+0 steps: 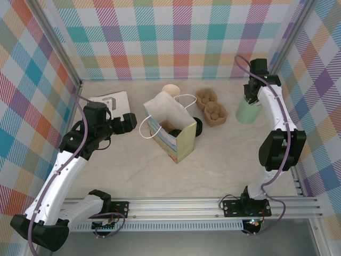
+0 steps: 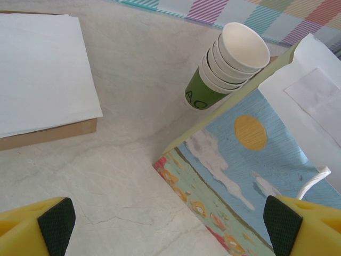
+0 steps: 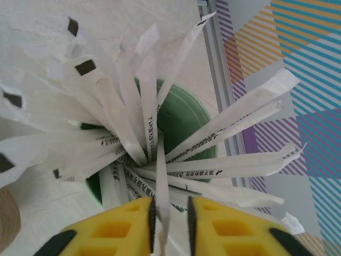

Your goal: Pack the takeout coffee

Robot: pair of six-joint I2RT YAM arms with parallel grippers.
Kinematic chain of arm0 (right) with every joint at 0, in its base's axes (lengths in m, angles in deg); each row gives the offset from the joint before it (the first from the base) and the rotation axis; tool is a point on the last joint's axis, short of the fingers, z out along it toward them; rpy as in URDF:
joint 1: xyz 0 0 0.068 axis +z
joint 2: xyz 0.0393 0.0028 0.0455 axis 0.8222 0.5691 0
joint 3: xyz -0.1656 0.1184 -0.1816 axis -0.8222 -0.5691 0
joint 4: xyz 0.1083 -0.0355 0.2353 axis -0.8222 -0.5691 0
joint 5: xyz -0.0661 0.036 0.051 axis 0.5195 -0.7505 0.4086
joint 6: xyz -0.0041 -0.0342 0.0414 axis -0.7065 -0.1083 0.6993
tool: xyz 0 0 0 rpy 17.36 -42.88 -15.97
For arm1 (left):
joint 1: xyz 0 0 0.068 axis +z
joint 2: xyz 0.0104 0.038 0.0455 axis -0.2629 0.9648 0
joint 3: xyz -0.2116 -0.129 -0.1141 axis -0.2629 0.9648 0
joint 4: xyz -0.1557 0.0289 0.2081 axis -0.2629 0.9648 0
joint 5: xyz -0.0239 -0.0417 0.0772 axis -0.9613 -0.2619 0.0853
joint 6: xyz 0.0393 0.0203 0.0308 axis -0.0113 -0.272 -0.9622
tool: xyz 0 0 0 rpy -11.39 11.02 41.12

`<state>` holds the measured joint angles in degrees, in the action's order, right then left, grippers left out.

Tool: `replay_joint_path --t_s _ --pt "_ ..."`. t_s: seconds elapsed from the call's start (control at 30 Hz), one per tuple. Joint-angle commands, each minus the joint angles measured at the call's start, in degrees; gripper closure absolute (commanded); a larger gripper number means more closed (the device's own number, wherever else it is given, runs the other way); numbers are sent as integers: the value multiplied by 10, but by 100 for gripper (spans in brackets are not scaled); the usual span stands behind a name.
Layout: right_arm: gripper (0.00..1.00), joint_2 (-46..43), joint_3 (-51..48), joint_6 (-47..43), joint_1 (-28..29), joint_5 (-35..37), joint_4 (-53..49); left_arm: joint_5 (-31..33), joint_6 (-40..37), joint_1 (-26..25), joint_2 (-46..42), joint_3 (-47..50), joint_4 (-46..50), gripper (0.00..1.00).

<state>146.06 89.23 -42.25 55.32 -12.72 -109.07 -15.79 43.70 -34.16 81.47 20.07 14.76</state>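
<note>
left end effector (image 2: pixel 169 226) sits wide open beside the bag (image 2: pixel 250 144), right end effector (image 3: pixel 170 224) narrow around one stick (image 3: pixel 162 181) in the pot (image 3: pixel 186 122)

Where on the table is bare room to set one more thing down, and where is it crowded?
Free: the tabletop strip between the paper bag and the near rail. Crowded: behind the bag, by the cup stack and cardboard cup carriers.

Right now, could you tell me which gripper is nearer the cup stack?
Left. The left gripper sits by the bag, just short of the cup stack; the right gripper is at the stick pot, farther off.
</note>
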Motion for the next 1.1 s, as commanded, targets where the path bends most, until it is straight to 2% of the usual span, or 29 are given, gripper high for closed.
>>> replay_joint_path --t_s 0.0,0.2,0.57,0.77,0.9,1.07 --pt "81 4 -4 -2 -2 5 16 4 5 4 -1 -1 -4 7" --pt "93 -12 7 -17 -2 0 -4 3 5 4 0 -2 -5 6" --pt "93 -116 -11 -11 12 0 -36 1 0 4 7 -8 -9 6" --pt "93 -176 15 -11 23 0 -78 2 2 4 7 -9 -13 6" --pt "93 -222 38 -11 31 -42 -104 1 5 4 10 -9 -16 6" --pt "93 -269 81 25 34 -131 -141 1 12 4 11 -8 -21 6"
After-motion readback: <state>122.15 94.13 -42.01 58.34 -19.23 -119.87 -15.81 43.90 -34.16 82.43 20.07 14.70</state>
